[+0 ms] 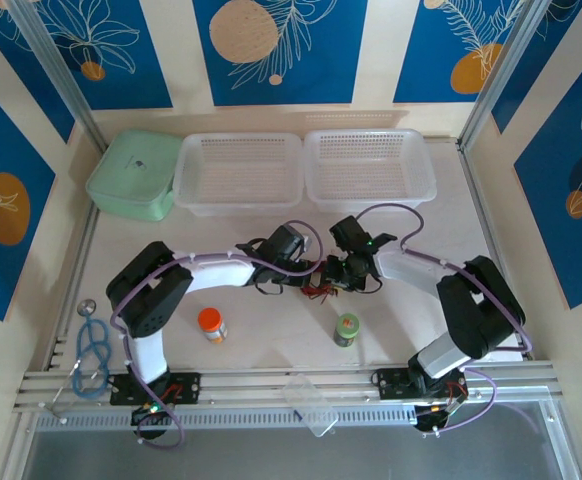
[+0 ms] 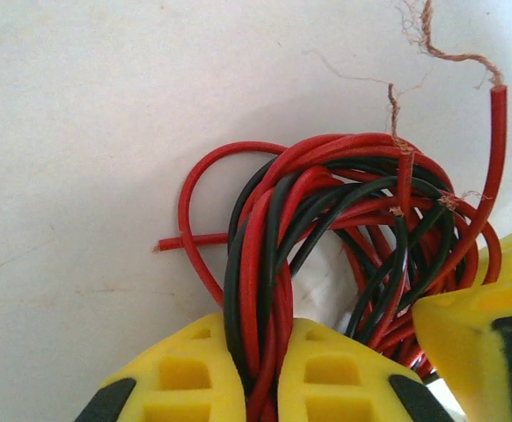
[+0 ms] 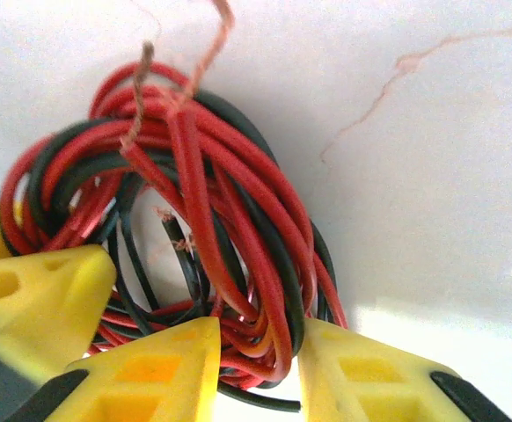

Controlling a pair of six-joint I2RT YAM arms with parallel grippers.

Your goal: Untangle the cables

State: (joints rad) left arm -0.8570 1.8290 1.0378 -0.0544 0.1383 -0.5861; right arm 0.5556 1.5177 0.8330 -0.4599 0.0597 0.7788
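Note:
The cables (image 1: 320, 291) are a tangled bundle of thin red and black wires lying on the white table between my two arms. My left gripper (image 1: 314, 272) is shut on a few red and black strands (image 2: 326, 202), which run down between its yellow fingers (image 2: 269, 330). From the other side, my right gripper (image 1: 340, 276) has its yellow fingers (image 3: 260, 330) partly open around a thicker loop of the same bundle (image 3: 212, 193). Bare frayed copper ends stick out of the top of the tangle. Each wrist view catches a yellow finger of the other gripper at its edge.
Two white mesh baskets (image 1: 239, 170) (image 1: 369, 165) and a green lidded box (image 1: 136, 175) line the back. An orange-capped bottle (image 1: 211, 323) and a green bottle (image 1: 347, 328) stand just in front of the tangle. Blue looped tubing (image 1: 91, 350) lies at the front left.

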